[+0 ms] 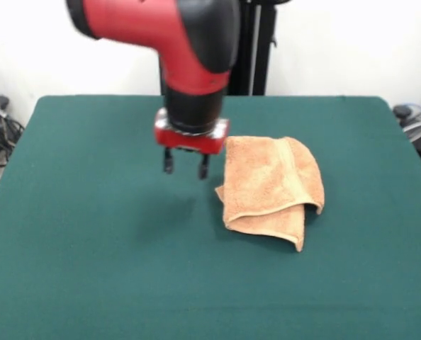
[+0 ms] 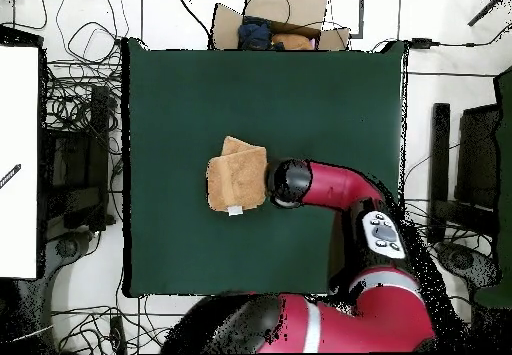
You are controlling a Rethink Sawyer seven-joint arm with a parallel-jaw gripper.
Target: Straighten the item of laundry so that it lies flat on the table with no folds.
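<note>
Only the overhead view shows the white tag [image 2: 235, 210] on the folded towel [image 1: 271, 188] mid-table [image 1: 90, 269]; the front view shows the gripper [image 1: 186, 167] hanging just left, fingers apart, empty

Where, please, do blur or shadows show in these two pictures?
Front view: the arm's upper red link is motion-blurred, and the towel casts a thin shadow along its near edge on the table. Overhead view: evenly lit, no marked shadow.
</note>
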